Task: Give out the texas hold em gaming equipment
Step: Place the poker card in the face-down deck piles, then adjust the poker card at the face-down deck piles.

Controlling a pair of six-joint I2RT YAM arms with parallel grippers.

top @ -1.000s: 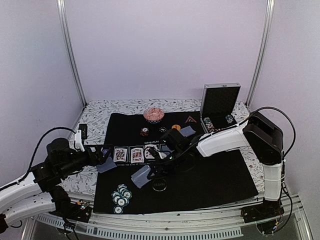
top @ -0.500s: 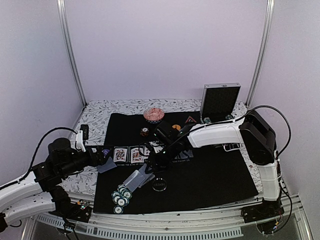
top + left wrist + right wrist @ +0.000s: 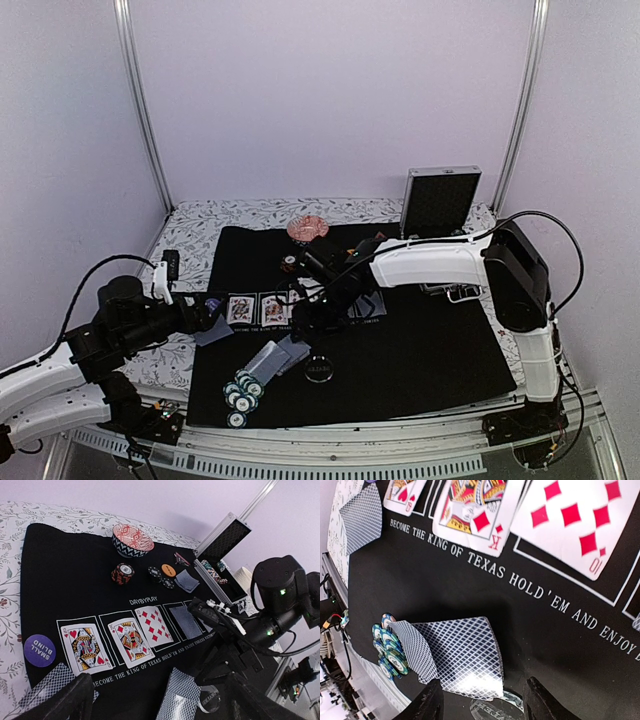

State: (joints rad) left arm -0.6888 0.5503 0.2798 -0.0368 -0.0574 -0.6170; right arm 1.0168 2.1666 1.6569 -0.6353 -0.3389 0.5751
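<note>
right gripper (image 3: pixel 482 703) sits low over the mat (image 3: pixel 560 645), fingers (image 3: pixel 427 702) parted, nothing between them, holding nothing. just ahead of its tips two face-down cards (image 3: pixel 467 655) overlap each other, the right one flat on the mat. the one on the tool's left is tilted up and touches the teal chips (image 3: pixel 387 647), a loose cluster further left. clear disc (image 3: pixel 495 707) sits right at the gap between the tips, touching the near card's edge; cannot tell which is on top. past the cards comes the mat's printed text, then face-up ten of diamonds (image 3: pixel 570 520), king of diamonds (image 3: pixel 470 505) and queen of hearts (image 3: pixel 402 492) in a row in the white rectangles.

left gripper (image 3: pixel 160 702) is spread wide, fingers (image 3: pixel 70 702) far apart, empty. right by its left finger a lone card (image 3: pixel 45 690) lies face down. purple button (image 3: pixel 39 650), marked small blind, is ahead-left at the mat's edge. the face-up row is straight ahead, with a fourth card (image 3: pixel 184 621) face down in the next rectangle, and the right arm (image 3: pixel 250 630) is ahead-right. far ahead near the mat's back edge: patterned bowl (image 3: pixel 132 540), red-black chip stack (image 3: pixel 122 573), orange button (image 3: pixel 168 570), triangle (image 3: pixel 181 558), small card pile (image 3: pixel 186 581). open case (image 3: pixel 220 542) is beyond those to the right, chips visible inside.
</note>
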